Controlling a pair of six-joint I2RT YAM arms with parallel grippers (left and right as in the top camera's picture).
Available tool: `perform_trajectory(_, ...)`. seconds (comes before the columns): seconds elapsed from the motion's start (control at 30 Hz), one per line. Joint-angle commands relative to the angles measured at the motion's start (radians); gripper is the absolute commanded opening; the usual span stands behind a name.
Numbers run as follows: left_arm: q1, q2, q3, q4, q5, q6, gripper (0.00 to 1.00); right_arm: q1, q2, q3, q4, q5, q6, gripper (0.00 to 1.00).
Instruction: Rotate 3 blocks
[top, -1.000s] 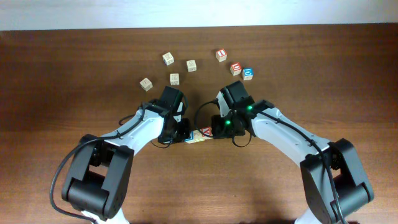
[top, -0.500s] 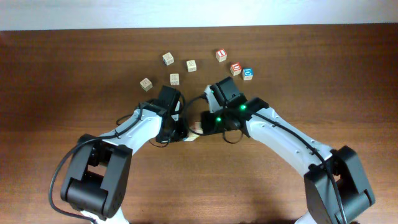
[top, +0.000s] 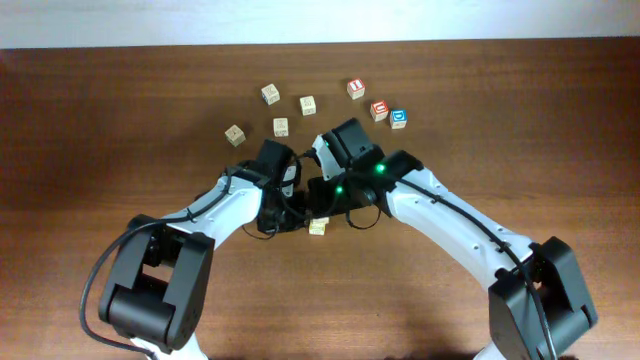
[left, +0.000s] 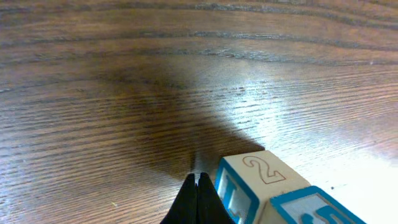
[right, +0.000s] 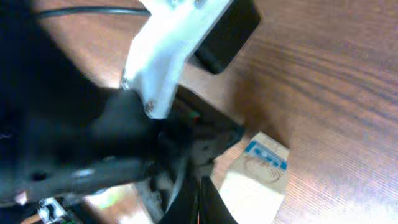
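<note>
On the counter (top: 120, 120), a cluster of four blocks (top: 281, 127) lies toward the far edge, left of centre, and a trio of blocks (top: 379, 110) lies to its right, equally far back. The left arm (top: 220, 205) reaches in from the near left and the right arm (top: 430, 200) from the near right. They meet at mid-counter, in front of both groups. Two touching blocks sit on the counter just in front of that meeting point. From the left wrist, a corner block (left: 258, 186) stands just right of the left jaws, with a neighbouring block (left: 311, 208) touching its right side. From the right wrist, a tilted-view block (right: 255, 180) lies just right of the right jaws, and the left arm fills the left.
</note>
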Motion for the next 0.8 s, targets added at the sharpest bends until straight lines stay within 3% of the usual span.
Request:
perform_trajectory(0.0, 0.003, 0.001, 0.020, 0.008, 0.066, -0.014, 0.00, 0.004, 0.009, 0.080, -0.042, 0.002, 0.033, 0.04)
perform_trajectory(0.13, 0.058, -0.014, 0.033, -0.012, 0.041, -0.017, 0.00, -0.105, 0.009, 0.082, -0.143, 0.003, 0.007, 0.04)
perform_trajectory(0.23, 0.107, -0.043, 0.054, -0.059, -0.072, -0.016, 0.00, -0.153, 0.009, 0.078, -0.222, 0.054, -0.040, 0.04)
perform_trajectory(0.43, 0.107, -0.043, 0.053, -0.063, -0.096, -0.035, 0.00, -0.091, 0.035, -0.019, -0.155, 0.111, 0.063, 0.05)
perform_trajectory(0.77, 0.107, -0.043, 0.053, -0.067, -0.099, -0.035, 0.00, -0.025, 0.035, -0.027, -0.165, 0.106, 0.115, 0.05)
